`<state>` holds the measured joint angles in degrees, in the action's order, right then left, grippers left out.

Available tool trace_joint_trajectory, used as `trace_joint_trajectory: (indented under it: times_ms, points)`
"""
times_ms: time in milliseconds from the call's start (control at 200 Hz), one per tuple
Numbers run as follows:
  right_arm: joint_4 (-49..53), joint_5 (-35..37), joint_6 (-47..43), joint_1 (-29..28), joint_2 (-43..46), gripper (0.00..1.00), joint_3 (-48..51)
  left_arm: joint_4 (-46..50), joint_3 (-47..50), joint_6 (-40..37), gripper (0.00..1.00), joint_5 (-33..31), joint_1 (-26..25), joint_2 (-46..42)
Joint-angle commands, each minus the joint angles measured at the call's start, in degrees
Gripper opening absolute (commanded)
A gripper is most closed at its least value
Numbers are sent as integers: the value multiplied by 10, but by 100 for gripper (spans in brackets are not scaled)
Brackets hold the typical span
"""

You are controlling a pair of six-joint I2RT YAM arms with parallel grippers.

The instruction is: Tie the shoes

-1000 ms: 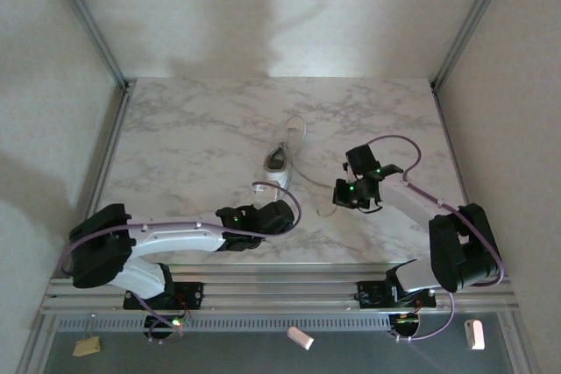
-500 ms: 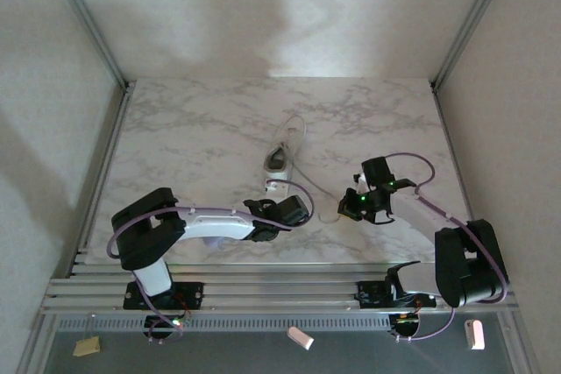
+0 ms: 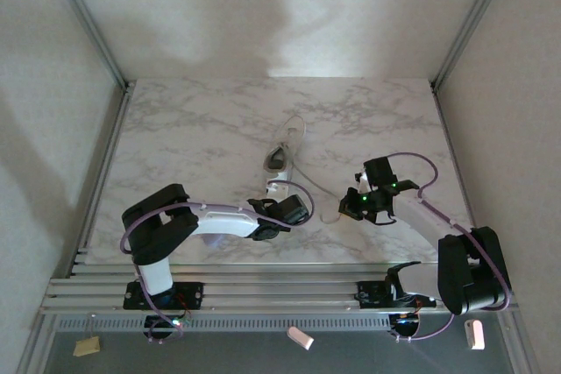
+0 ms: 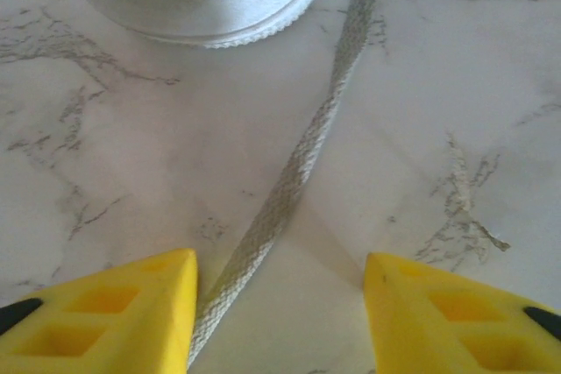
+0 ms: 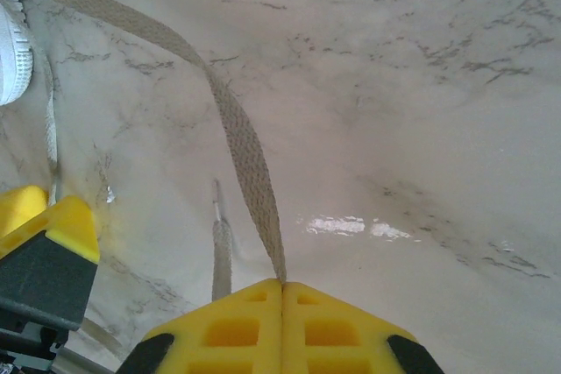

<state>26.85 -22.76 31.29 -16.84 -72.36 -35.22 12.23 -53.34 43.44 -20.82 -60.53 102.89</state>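
Near worktop (image 3: 193, 129) centre, your shoe (image 3: 282, 157) sits clear of all edges. At its 6 o'clock, left jaws straddle one lace (image 4: 301, 172), open. At 4 o'clock, right jaws clamp the other lace (image 5: 245, 142).

Table (image 3: 193, 137): white marble pattern, grey veins, glossy.
Walls (image 3: 263, 6): pale, plain, on three sides of table.
Posts (image 3: 88, 19): metal, rising from table's far corners.
Rails (image 3: 263, 291): aluminium, along table's near edge.
Light: bright patch above table's far edge.

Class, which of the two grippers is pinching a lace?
The right gripper: its jaws are shut on a lace. The left gripper is open, the other lace lying free between its jaws.
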Motion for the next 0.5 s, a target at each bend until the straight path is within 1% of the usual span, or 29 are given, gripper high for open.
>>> trace_joint_trajectory:
  times_ms: [0, 95, 245, 270, 335, 496]
  points:
    - [19, -2, -1, 3, 11, 0, 2, 9, 16, 3, 39, 20, 3, 25]
    - [24, 6, -3, 3, 17, 0, 2, 25, 7, 3, 25, 14, -5, 30]
    - [26, 11, -8, 3, 16, 0, 2, 64, -28, -3, 10, -5, -25, 41]
    - [26, 13, -8, 3, 15, 0, 3, 71, -34, -3, 6, -9, -26, 43]
    - [26, 17, -9, 3, 15, 0, 3, 84, -49, -4, 0, -19, -29, 43]
    - [24, 24, -11, 3, 32, 0, 11, 101, -107, -26, 0, -34, -29, 17]
